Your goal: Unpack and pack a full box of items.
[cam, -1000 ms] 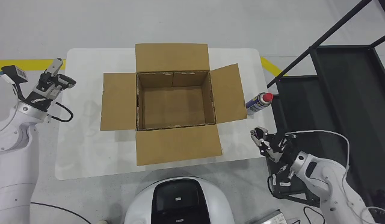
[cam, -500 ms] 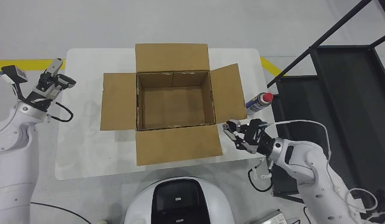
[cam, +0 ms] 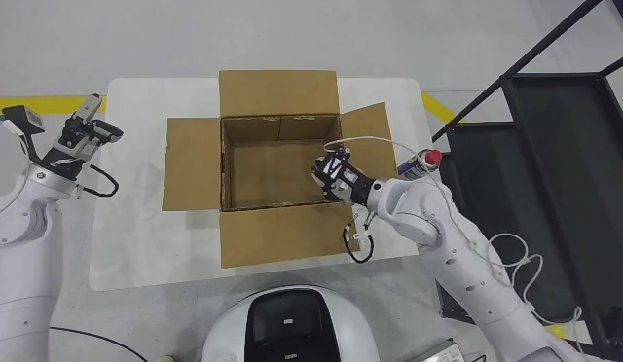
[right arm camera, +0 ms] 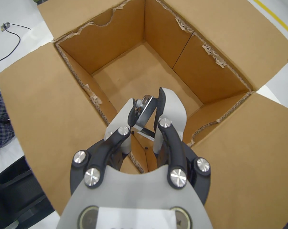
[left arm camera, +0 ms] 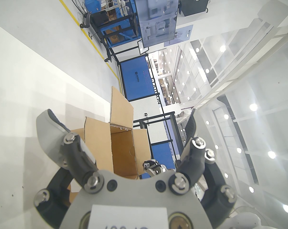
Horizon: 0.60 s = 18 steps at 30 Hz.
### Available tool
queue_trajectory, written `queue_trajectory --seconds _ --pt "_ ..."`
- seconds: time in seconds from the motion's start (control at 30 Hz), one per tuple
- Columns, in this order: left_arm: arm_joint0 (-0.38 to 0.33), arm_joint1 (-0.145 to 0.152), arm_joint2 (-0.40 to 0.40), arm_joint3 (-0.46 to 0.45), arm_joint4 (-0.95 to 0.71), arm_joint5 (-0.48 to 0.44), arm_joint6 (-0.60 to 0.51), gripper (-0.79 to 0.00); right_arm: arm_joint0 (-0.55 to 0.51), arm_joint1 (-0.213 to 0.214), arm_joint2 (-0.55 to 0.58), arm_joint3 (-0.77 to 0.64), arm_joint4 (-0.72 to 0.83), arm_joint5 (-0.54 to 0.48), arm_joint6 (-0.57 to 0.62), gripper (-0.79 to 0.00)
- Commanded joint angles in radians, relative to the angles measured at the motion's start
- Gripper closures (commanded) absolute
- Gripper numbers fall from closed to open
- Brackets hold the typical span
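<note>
At the left edge of the bench [cam: 136, 235], the left pincer [cam: 94, 126] hangs beyond the bench's left rim, well apart from everything else. In the left wrist view its two fingers [left arm camera: 50, 122] are spread wide, and nothing is between them.

In the middle of the bench stands the cardboard box [cam: 273, 172], open at the top with all four flaps folded outward and lying flat around it. Its bare floor [right arm camera: 124, 79] shows brown, and the torn inner rim is ragged along the walls. The left wrist view sees the box [left arm camera: 122, 153] from the side.

Over the right part of the box opening, close to the inner right wall, is the right pincer [cam: 328, 172]. In its own wrist view the pincer [right arm camera: 147, 100] is closed down on a small shiny metal item [right arm camera: 144, 111] with a bolt head at its top. How far the item sits above the box floor cannot be told.

Farther right, just beside the right flap, a spray can [cam: 421, 164] with a red cap sits at the bench's right edge.
</note>
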Motion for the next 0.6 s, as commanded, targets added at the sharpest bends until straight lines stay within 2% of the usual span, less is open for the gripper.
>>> queue_trajectory --seconds 0.0,0.23,0.27,0.33,0.43,0.57 --pt "0.0 0.0 0.0 0.0 0.0 0.0 0.0 -0.785 0.046 -0.012 -0.047 0.043 -0.005 0.039 -0.004 0.0" --pt "0.0 0.0 0.0 0.0 0.0 0.0 0.0 -0.785 0.161 -0.054 -0.172 0.183 -0.011 0.126 -0.055 0.0" --pt "0.0 0.0 0.0 0.0 0.0 0.0 0.0 -0.785 0.173 -0.059 -0.183 0.2 -0.01 0.131 -0.063 -0.237" --pt "0.0 0.0 0.0 0.0 0.0 0.0 0.0 -0.785 0.194 -0.067 -0.202 0.236 -0.002 0.12 -0.081 -0.785" --pt "0.0 0.0 0.0 0.0 0.0 0.0 0.0 -0.785 0.225 -0.077 -0.213 0.3 0.013 0.124 -0.093 -0.785" --pt "0.0 0.0 0.0 0.0 0.0 0.0 0.0 -0.785 0.22 -0.073 -0.195 0.31 0.008 0.07 -0.129 -0.785"
